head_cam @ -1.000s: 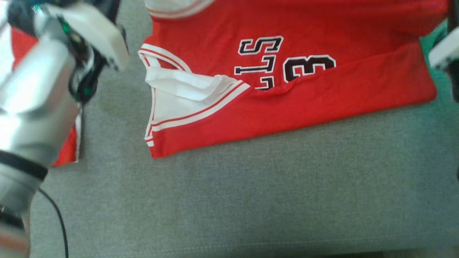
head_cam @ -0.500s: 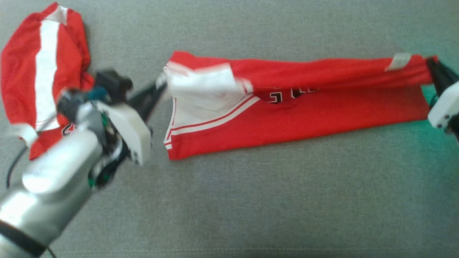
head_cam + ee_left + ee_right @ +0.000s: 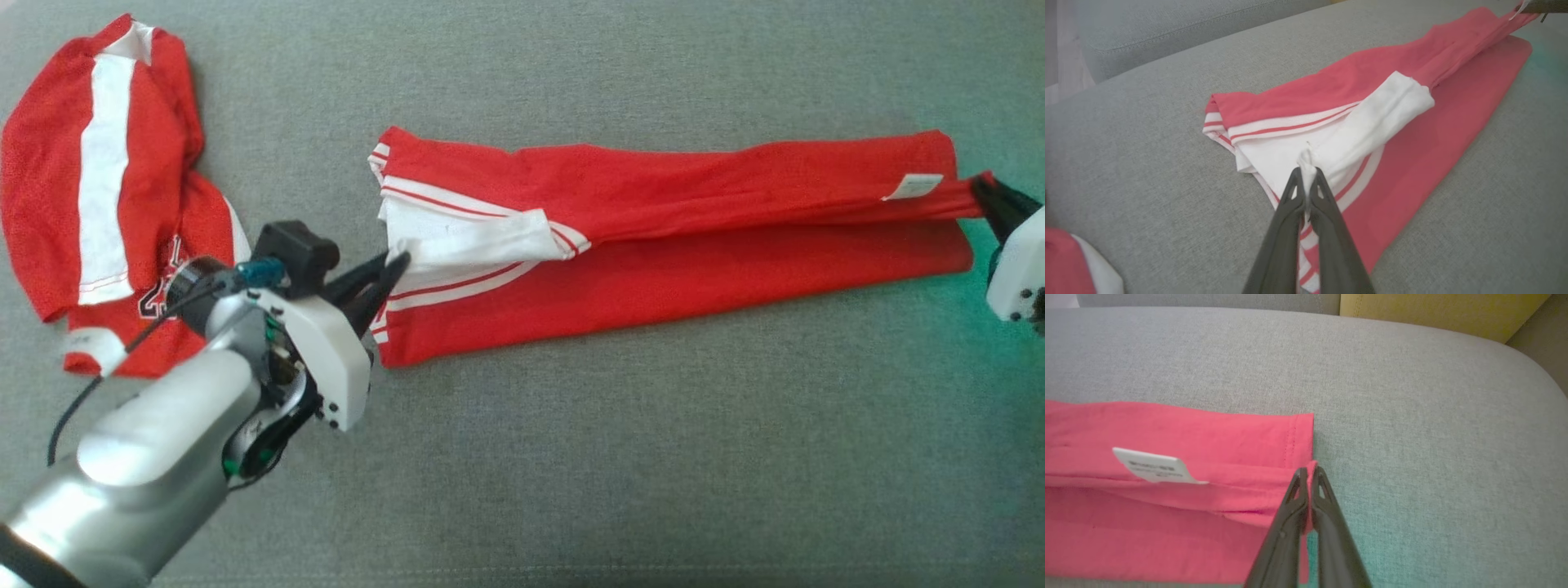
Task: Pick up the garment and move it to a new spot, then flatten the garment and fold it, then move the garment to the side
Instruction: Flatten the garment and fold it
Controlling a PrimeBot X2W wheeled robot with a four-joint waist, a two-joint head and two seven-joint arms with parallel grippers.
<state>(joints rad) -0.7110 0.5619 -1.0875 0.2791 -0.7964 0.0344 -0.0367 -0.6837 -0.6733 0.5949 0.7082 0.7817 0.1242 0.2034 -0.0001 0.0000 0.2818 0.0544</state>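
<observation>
A red basketball jersey (image 3: 694, 245) lies folded lengthwise across the grey sofa seat (image 3: 653, 457), a long band running from the middle of the head view to its right edge. Its white-trimmed armhole end points toward the robot's left, and its hemmed bottom end toward the robot's right. The left gripper (image 3: 397, 263) is clamped on a pinch of white fabric at the armhole (the left wrist view shows the cloth bunched between the closed fingertips). The right gripper (image 3: 982, 189) is clamped on a corner of the red hem. The jersey's upper layer runs as a taut ridge between the two. A white care label (image 3: 912, 187) sits on that layer near the right gripper. A second red-and-white garment (image 3: 57, 163) lies crumpled well apart, at the far left.
</observation>
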